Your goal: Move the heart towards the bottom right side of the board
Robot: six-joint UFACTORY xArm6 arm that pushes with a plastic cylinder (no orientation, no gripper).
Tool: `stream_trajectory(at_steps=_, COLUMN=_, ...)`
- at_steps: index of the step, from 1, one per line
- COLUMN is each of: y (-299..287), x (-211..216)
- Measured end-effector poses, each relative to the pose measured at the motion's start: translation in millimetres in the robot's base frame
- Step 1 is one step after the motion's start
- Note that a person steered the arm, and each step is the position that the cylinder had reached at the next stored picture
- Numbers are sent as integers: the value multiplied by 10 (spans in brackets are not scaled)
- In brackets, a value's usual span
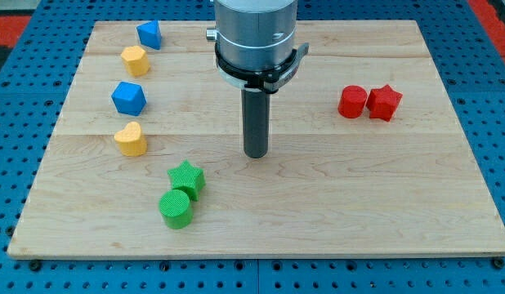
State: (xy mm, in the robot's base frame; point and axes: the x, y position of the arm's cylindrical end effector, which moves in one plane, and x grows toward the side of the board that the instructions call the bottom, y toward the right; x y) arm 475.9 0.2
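Note:
The yellow heart (pixel 131 139) lies on the wooden board (pixel 334 204) at the view's left, about mid-height. My tip (pixel 255 153) stands near the board's middle, well to the right of the heart and touching no block. A green star (pixel 186 178) and a green cylinder (pixel 176 208) lie below and between the heart and my tip.
A blue block (pixel 128 98) sits just above the heart. A yellow block (pixel 135 60) and another blue block (pixel 149 34) lie at the top left. A red cylinder (pixel 352 102) and a red star (pixel 384 102) sit side by side at the right.

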Motion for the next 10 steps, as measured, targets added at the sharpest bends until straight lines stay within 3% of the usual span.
stream_trajectory(at_steps=1, y=-24, x=0)
stream_trajectory(at_steps=3, y=-688, x=-538)
stream_trajectory(at_steps=4, y=-1518, x=-789)
stream_trajectory(at_steps=5, y=-2480, x=-723)
stream_trajectory(at_steps=6, y=-2269, x=-193)
stream_trajectory(at_steps=7, y=-1326, x=-98)
stream_trajectory(at_steps=8, y=-1101, x=-248)
stream_trajectory(at_steps=9, y=-1235, x=-442)
stream_trajectory(at_steps=10, y=-363, x=-45)
